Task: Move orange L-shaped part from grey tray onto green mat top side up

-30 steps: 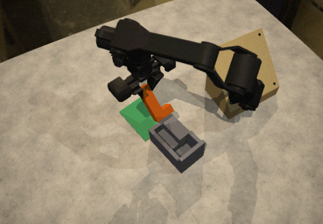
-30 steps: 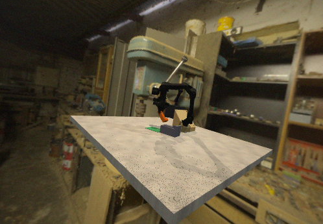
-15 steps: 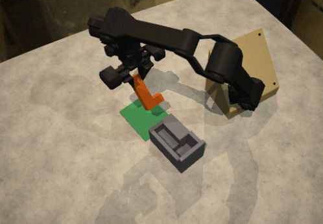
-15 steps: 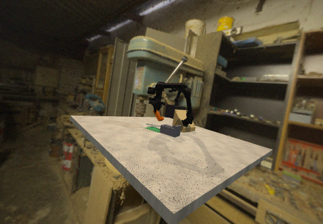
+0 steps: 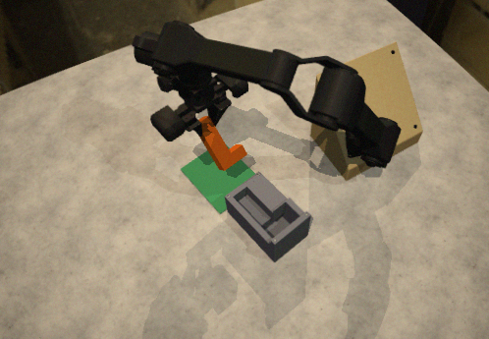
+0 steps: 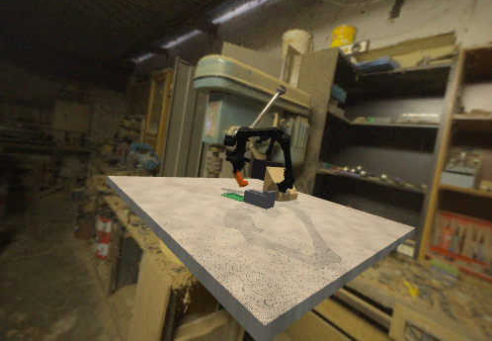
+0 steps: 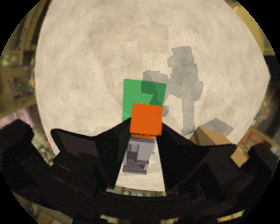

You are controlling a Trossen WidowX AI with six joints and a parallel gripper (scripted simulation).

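— What is at the left of the top view?
— The parallel-jaw gripper (image 5: 203, 125) (image 6: 238, 170) (image 7: 144, 121), with its fingers clamped on one end of the orange L-shaped part (image 5: 219, 149) (image 6: 240, 179) (image 7: 146, 119).
— State the attitude of the part.
— Tilted: the gripped end is high, the L-shaped end low. It is suspended above the table (image 5: 98, 227) (image 6: 257, 238) (image 7: 91, 30).
— And below it?
— The square green mat (image 5: 214, 180) (image 6: 232, 197) (image 7: 133, 95), flat on the table.
— Next, to the right?
— The grey tray (image 5: 251, 224) (image 6: 259, 199) (image 7: 147, 148), beside the mat — its L-shaped pocket is vacant.
— At the far right?
— The tan mounting block (image 5: 393, 89) (image 6: 273, 176) (image 7: 207, 135), at the arm's base end.
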